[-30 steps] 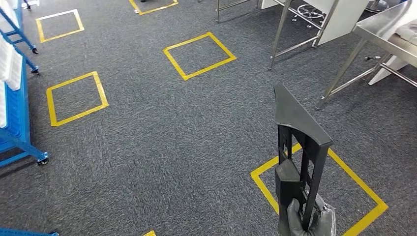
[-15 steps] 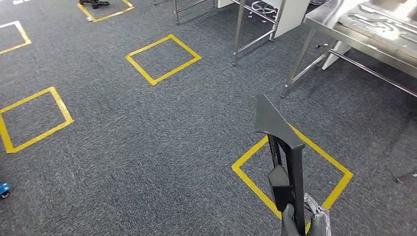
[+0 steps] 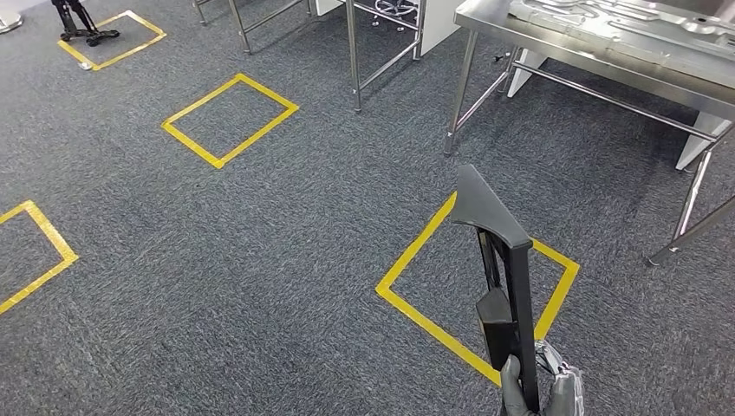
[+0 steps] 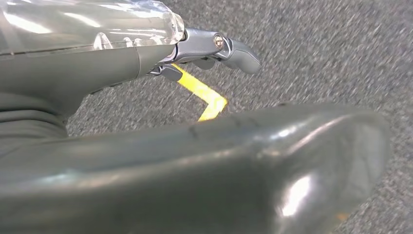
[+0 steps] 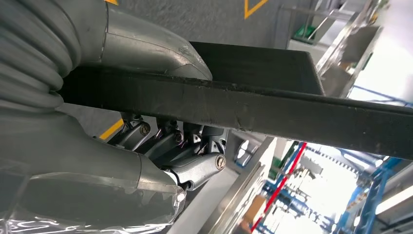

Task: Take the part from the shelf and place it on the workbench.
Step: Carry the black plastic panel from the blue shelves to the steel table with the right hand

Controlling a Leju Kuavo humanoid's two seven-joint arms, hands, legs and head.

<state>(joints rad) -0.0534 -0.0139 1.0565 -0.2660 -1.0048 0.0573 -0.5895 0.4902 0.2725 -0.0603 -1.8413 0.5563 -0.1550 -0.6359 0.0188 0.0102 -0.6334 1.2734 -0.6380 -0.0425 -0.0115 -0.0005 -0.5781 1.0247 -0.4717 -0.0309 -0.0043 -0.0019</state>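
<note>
Both hands are showing smooth grey shells, the right hand (image 5: 146, 161) wearing a ribbed cover, clear wrap and screw-pinned dark fingers (image 5: 168, 141).

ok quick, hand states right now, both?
Left hand: holds nothing, fingers apart, open.
Right hand: grips the black part at its lower end.

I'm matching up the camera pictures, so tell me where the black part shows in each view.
Head view: black part stands upright low on the right, gripped at its base by the right hand.
Left wrist view: not seen here.
Right wrist view: a dark bar across the middle, fingers curled under it.
Shared landmark: yellow floor tape.
</note>
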